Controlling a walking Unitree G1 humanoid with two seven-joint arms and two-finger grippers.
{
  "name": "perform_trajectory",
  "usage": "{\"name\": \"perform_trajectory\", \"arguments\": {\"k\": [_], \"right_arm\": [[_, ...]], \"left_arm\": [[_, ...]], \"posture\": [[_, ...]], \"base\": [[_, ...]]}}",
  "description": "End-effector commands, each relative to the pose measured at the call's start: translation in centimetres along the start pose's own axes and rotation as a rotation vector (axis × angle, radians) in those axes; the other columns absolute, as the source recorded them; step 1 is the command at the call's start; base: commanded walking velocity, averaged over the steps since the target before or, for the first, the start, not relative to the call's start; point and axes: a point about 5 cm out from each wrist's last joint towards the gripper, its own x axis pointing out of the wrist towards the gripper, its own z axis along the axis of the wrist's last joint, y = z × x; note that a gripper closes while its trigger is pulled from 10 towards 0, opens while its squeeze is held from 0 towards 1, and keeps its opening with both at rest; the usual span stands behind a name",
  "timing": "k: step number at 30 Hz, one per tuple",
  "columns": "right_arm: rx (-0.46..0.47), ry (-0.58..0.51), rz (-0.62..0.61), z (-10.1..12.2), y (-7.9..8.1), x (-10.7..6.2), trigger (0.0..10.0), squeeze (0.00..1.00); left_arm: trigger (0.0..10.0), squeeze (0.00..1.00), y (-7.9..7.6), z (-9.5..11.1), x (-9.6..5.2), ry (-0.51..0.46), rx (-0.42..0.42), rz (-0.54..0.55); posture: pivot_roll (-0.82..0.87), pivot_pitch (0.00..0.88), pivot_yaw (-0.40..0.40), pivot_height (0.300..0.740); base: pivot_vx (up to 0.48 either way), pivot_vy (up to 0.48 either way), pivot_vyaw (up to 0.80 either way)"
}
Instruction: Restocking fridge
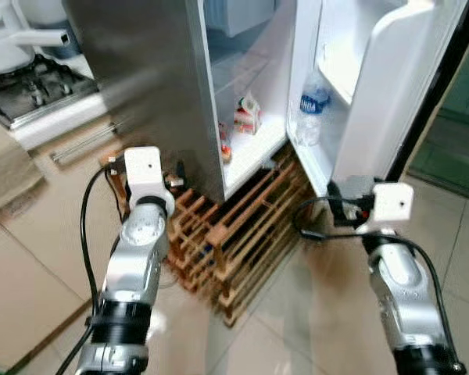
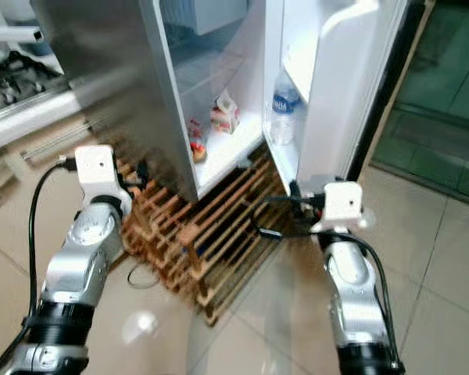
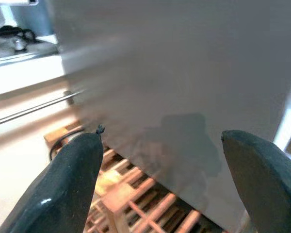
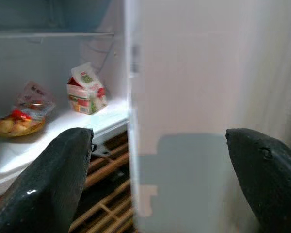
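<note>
The left gripper [image 3: 160, 179] is hanging low in front of the fridge's steel side wall, its fingers [image 3: 68, 184] spread wide and carrying nothing — it looks to be waiting, not working. Beneath it the wooden rack [image 1: 234, 242] is lying on the tiled floor [image 1: 31, 266], under the foot of the fridge, perhaps to keep the appliance off the tiles.

Moving rightward, the open compartment is showing its lowest shelf [image 1: 246, 156]: a small red-and-white carton [image 1: 248, 116] is standing upright toward the back, and a packet of food [image 4: 24, 114] is lying nearer the front edge. The open white door [image 1: 391, 86] is holding a water bottle [image 1: 311, 109] upright in its lower bin, where the rail is keeping it from tipping.

The right gripper [image 4: 155, 179] is pointing at the edge of that door, its fingers [image 4: 262, 174] also spread and empty — so nothing to be stocked is in hand yet.
</note>
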Motion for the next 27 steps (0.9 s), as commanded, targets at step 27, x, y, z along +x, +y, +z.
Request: {"name": "perform_trajectory", "arguments": {"k": [27], "right_arm": [[-0.374,0.339,-0.596,0.0,-19.6,-2.8,10.0,0.00]], "left_arm": [[10.0,0.00,-0.6,-0.3,0.4,0.027,-0.013,-0.023]], "posture": [[-0.09,0.000,0.079,0.740]], "base": [[0.000,0.000,0.00]]}}
